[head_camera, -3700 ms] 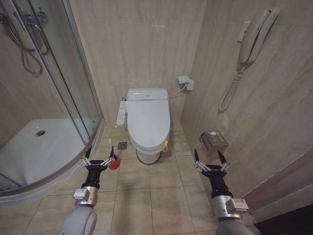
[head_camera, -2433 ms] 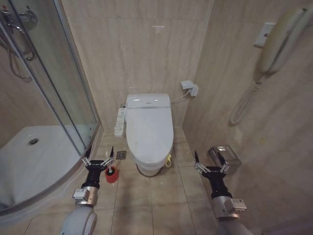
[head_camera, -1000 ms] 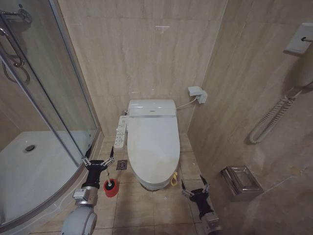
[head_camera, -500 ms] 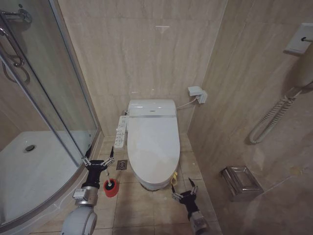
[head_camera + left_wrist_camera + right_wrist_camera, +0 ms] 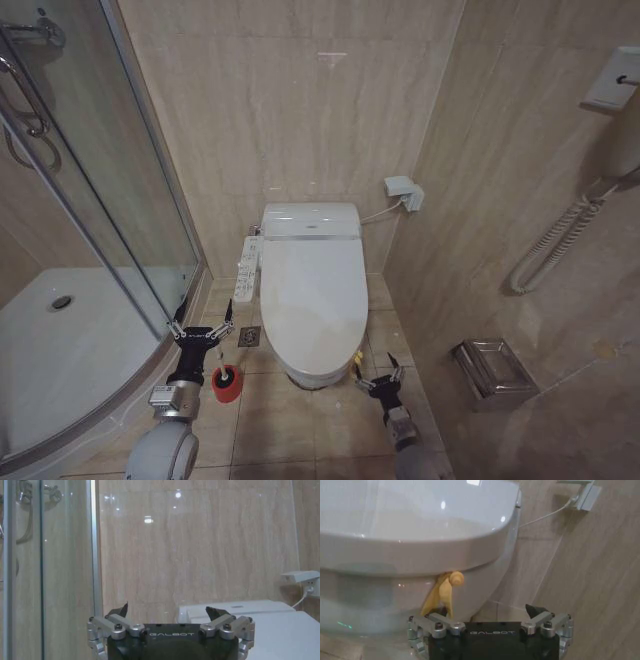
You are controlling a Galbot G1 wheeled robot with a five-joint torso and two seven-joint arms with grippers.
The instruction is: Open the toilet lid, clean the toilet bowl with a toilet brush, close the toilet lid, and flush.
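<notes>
Right gripper (image 5: 377, 380): released, low on the floor beside the bowl's (image 5: 305, 374) front, just short of the yellow strap (image 5: 441, 592) under the shut lid (image 5: 312, 300).
I'd hook that loop squarely, then lift slowly.
Left gripper (image 5: 201, 331): released, idle above the brush (image 5: 227, 381).
Brush stands in its red cup, left of bowl.
Bowl contents hidden.

toilet lid (image 5: 312, 300): glossy smooth plastic | walls (image 5: 300, 110): polished stone-look tile (reflective) | shower door (image 5: 90, 180): glass
</notes>
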